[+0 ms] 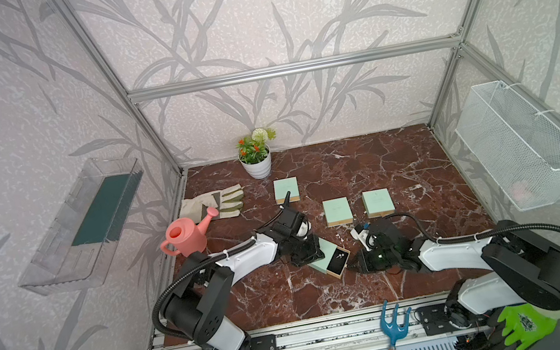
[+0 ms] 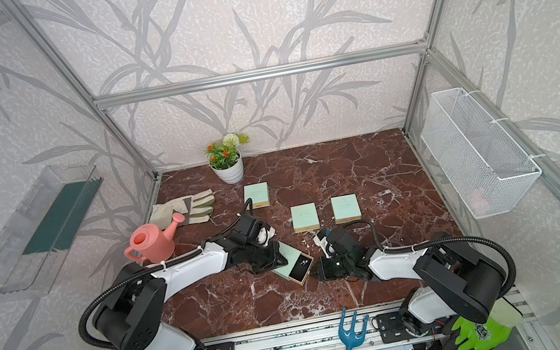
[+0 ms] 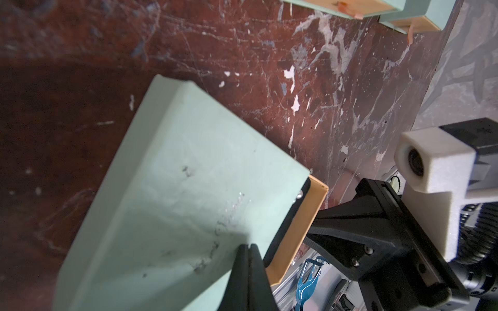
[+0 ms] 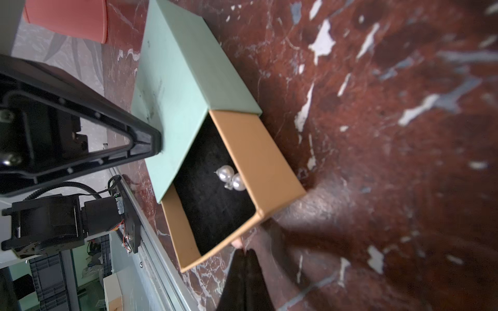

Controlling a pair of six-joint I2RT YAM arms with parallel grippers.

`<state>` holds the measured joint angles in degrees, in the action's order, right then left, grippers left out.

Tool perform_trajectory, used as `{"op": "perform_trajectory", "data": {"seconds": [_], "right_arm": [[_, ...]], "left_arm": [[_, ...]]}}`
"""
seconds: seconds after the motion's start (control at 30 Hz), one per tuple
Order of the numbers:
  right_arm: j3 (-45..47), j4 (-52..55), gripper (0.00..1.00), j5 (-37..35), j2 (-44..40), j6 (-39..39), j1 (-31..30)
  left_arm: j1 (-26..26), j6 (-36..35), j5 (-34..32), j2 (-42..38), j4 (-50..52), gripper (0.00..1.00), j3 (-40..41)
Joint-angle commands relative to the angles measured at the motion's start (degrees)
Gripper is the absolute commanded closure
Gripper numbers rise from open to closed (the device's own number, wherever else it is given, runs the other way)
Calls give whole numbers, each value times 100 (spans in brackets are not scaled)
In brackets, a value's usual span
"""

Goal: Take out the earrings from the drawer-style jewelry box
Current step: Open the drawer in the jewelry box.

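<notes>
two earrings [image 4: 231, 180], pearl-like beads in the right wrist view but mere specks in both top views [image 1: 339, 257], lie on black lining against the tan wall of the drawer [image 4: 269, 161], which is drawn toward 4 o'clock from the mint jewelry box [image 4: 177, 67], just 6 o'clock of the centre of the table [image 1: 406, 169]. faint lid script, unreadable. left gripper [image 3: 249, 251] clenched, tips on the box top; right gripper [image 4: 246, 254] clenched on the drawer's pinkish pull tab [image 4: 238, 244].

Pink watering can [image 1: 186, 237] beside work glove [image 1: 213, 205], near potted plant [image 1: 255, 157].
</notes>
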<state>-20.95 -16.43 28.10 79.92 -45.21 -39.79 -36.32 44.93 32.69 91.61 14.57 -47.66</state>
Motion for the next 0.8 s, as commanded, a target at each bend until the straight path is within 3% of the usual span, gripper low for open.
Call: {"op": "perform_trajectory", "data": {"seconds": [0.0,0.77], "right_arm": [[126,293,100,-136,-132,-24,29],[352,251,100,-131,-356,-105,24]], "left_arm": [[27,-74,-262,63,306,100,-17],[32,-28,-172,76,207,100,-51]]}}
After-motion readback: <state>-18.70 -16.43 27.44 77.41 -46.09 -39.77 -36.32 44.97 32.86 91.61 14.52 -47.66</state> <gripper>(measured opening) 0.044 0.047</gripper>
